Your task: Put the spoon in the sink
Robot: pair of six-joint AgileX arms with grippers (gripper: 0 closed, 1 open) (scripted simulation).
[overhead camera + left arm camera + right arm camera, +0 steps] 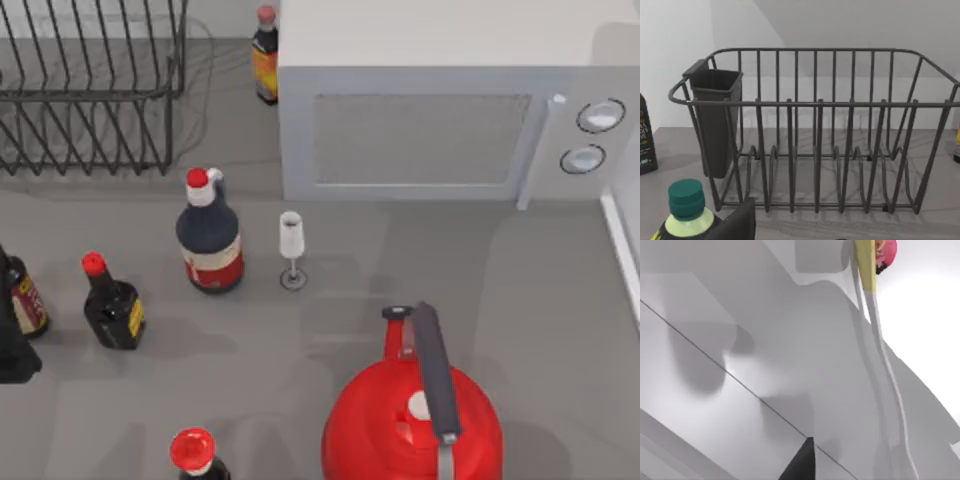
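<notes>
where the grey table [520,290] lay bare, open room ran from the microwave's front across to a white raised edge [622,250] on the right side, and again between the bottles and the kettle. white microwave [440,110] stood at the back right, door facing forward. wire dish rack [90,90] sat at the back left; the left wrist view looked straight into it, a dark cutlery cup [715,120] hung on one end wall. red kettle [415,420] stood at the front, right of centre, its dark handle running front to back. large dark bottle [208,235] with red cap was upright near the middle, a wine glass [292,250] just beside it on the right, apart. small red-capped bottle [112,305] stood to its left; another bottle [265,55] was at the microwave's back left corner. left arm [12,350] was at the table's left edge; left gripper [735,225] was near the rack, beside a green-capped bottle [686,200]; claw state: cannot tell. right gripper [801,462] hung over pale grey panels; claw state: cannot tell. a long thin pale piece with a yellow band [866,270], possibly the spoon, lay lengthwise along the panels with the yellow end toward a pink rounded thing [887,252]; could not confirm it, nor which way the bowl pointed.
</notes>
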